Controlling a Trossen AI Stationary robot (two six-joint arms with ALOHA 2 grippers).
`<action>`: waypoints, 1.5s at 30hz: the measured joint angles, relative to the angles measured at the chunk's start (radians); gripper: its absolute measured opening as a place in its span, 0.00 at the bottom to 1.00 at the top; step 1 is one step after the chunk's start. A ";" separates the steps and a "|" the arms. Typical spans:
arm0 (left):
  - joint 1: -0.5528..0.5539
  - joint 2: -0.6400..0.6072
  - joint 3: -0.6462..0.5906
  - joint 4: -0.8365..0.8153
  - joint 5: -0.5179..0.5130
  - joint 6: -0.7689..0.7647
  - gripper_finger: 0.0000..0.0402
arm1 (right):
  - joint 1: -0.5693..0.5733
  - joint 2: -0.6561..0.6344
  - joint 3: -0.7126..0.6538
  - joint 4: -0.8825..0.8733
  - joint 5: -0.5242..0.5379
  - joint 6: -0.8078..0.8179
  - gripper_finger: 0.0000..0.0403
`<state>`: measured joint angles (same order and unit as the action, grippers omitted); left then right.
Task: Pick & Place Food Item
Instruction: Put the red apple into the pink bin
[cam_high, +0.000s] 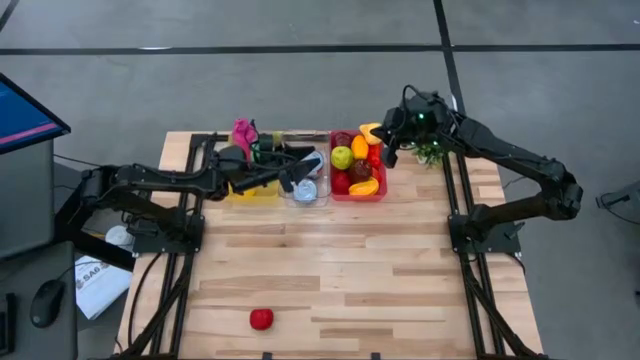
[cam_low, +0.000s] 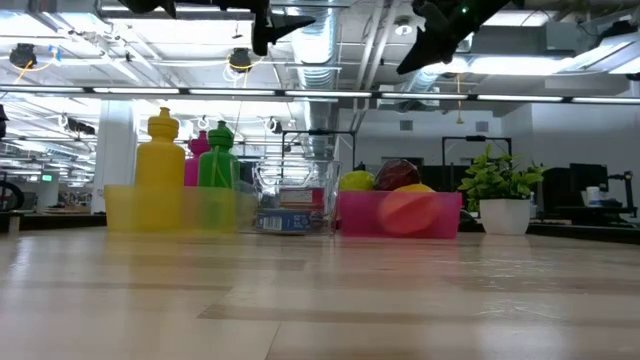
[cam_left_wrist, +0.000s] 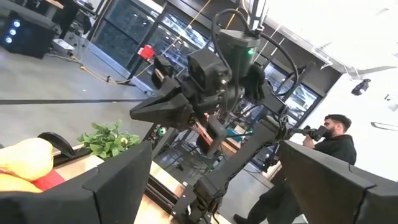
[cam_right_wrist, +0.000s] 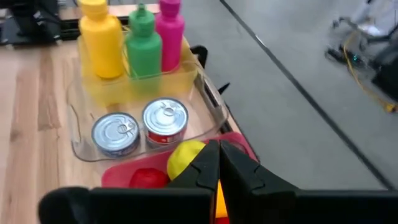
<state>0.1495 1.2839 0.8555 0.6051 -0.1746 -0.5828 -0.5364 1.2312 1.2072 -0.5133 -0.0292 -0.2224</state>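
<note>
**Hanging over the fruit bin, nothing in hand**

My right gripper (cam_high: 388, 152) hangs high above the back edge of the red bin (cam_high: 381, 188), fingers pressed together with nothing between them; my wrist view shows the two tips meeting in a thin seam. I hold it well above the fruit, I judge, so I can choose a piece before descending, and the fingers will have to spread before anything can be taken.

The fruit sits heaped in that bin: a green apple (cam_high: 342, 157), an orange piece (cam_high: 359, 146), and a yellow one (cam_high: 365, 186) at the front. One small red food item (cam_high: 261, 318) lies alone near the front of the worktop (cam_high: 400, 280), well apart from the bins. It may already have been placed there; I cannot tell.

My left gripper (cam_high: 300, 170) waits over the clear bin (cam_high: 287, 196) holding the cans, its fingers spread wide and empty, beside the yellow bin (cam_high: 250, 194) with the bottles.
</note>
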 joint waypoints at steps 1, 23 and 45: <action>-0.010 0.000 0.000 0.000 -0.014 0.000 0.84 | 0.001 0.000 0.000 0.000 -0.003 -0.013 0.02; -0.298 0.000 0.000 -0.007 0.215 0.000 0.81 | 0.002 0.001 0.001 0.039 -0.027 0.278 0.02; -0.318 0.000 0.000 0.008 0.243 0.029 0.98 | 0.248 0.001 0.001 0.034 -0.026 0.300 0.02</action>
<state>-0.1688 1.2839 0.8555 0.6133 0.0685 -0.5541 -0.2881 1.2320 1.2087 -0.4798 -0.0549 0.0772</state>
